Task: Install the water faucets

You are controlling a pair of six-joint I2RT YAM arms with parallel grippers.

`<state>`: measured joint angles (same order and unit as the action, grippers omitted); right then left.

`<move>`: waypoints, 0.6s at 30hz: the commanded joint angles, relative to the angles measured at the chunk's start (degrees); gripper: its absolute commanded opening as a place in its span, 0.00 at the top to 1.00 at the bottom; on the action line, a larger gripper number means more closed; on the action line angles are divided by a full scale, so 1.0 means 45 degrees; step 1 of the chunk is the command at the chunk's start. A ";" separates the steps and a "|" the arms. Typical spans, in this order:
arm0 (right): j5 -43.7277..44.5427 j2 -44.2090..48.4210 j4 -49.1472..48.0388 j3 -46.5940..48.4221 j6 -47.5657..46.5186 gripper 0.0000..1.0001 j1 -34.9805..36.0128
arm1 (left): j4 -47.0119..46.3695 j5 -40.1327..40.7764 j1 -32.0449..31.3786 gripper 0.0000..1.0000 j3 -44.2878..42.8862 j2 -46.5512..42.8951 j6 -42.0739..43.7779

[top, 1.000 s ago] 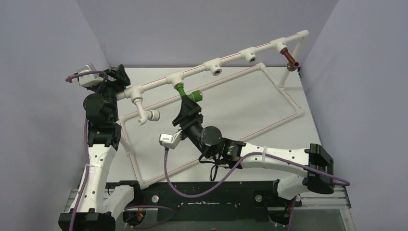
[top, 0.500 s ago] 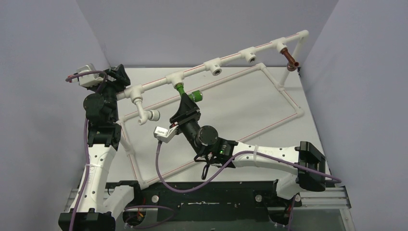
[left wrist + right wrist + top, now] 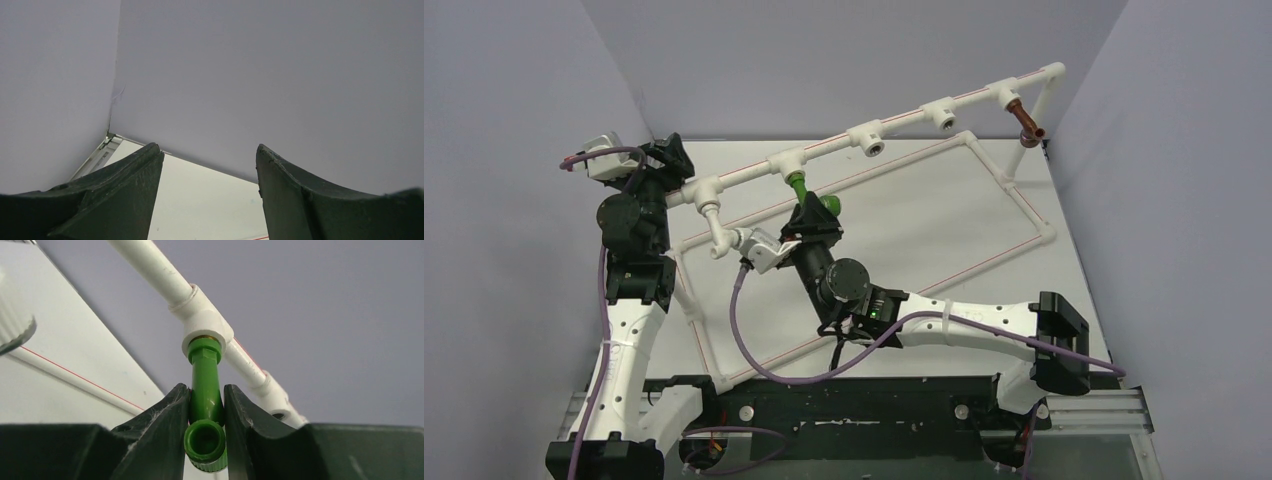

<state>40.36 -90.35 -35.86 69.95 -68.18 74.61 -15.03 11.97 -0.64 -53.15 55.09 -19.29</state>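
A bright green water faucet (image 3: 799, 186) hangs by its threaded end from a white tee socket (image 3: 205, 325) of the raised pipe rail. My right gripper (image 3: 815, 214) is shut on it. In the right wrist view the two black fingers (image 3: 170, 410) press both sides of the green stem (image 3: 205, 385), and the round spout mouth faces the camera. A reddish-brown water faucet (image 3: 1027, 119) sits in the tee at the rail's far right end. My left gripper (image 3: 667, 156) hovers by the rail's left end, open, with nothing between its fingers (image 3: 135, 180).
A white tap (image 3: 718, 234) hangs from the leftmost tee. Two bare tee sockets (image 3: 870, 140) (image 3: 942, 116) face forward on the rail. A rectangular white pipe frame (image 3: 1016, 192) lies on the table. Lilac walls close in the left, back and right.
The right gripper closed on the green faucet and its wrist rolled, swinging the wrist camera up to the left. The green spout turned with it. The left arm stayed still.
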 commanded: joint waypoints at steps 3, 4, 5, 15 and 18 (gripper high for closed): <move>0.1199 -0.0194 -0.1014 0.1441 0.6745 1.00 0.0309 | 0.4282 -0.0101 0.0084 0.34 0.1263 0.0825 0.0107; 0.1267 -0.0196 -0.0977 0.1488 0.7597 1.00 0.0338 | 0.4282 -0.0101 0.0070 0.34 0.1263 0.0819 0.0107; 0.1368 -0.0187 -0.0904 0.1535 0.8487 1.00 0.0345 | 0.4295 -0.0101 0.0068 0.34 0.1268 0.0814 0.0107; 0.1657 0.0666 -0.0175 0.1140 1.7068 1.00 0.0305 | 0.4269 -0.0189 0.0084 0.34 0.1283 0.0750 0.0068; 0.1487 0.1046 -0.0353 0.0671 1.9110 1.00 0.0243 | 0.4263 -0.0184 0.0080 0.34 0.1307 0.0712 0.0068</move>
<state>51.92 -89.47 -33.08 73.82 -5.98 74.74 -15.05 11.94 -0.58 -53.15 55.13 -19.31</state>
